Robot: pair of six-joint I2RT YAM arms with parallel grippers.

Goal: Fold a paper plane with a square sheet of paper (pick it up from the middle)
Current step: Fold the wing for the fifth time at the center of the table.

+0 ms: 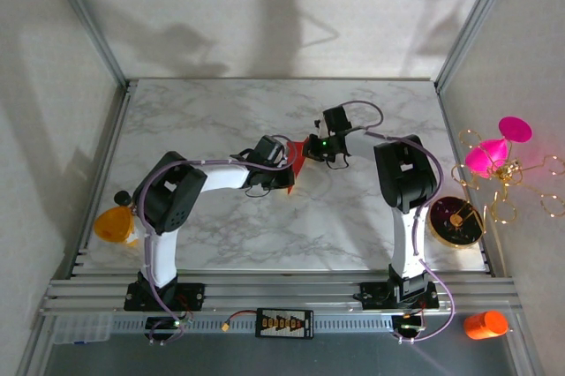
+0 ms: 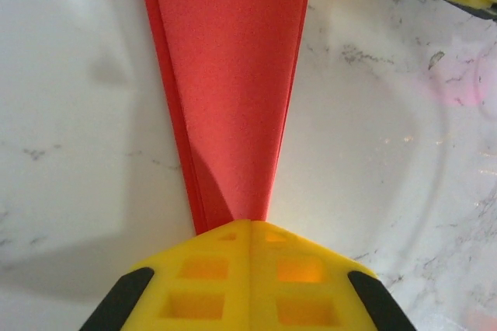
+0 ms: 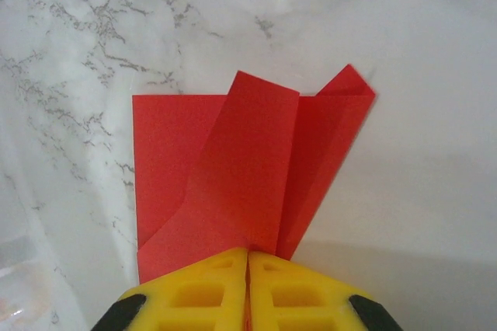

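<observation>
My left tool (image 2: pixel 250 226) pinches the paper plane (image 3: pixel 248 168), which spans between it and my right tool, part open. Several folds are in; I judge the final wing creases are left.

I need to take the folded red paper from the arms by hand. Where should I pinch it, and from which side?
Probably the free middle of the folded red paper, between the left gripper, shut on its narrow tip, and the right gripper, part open at its wide end. Come from above or the far side, since the arms crowd the near side.
</observation>
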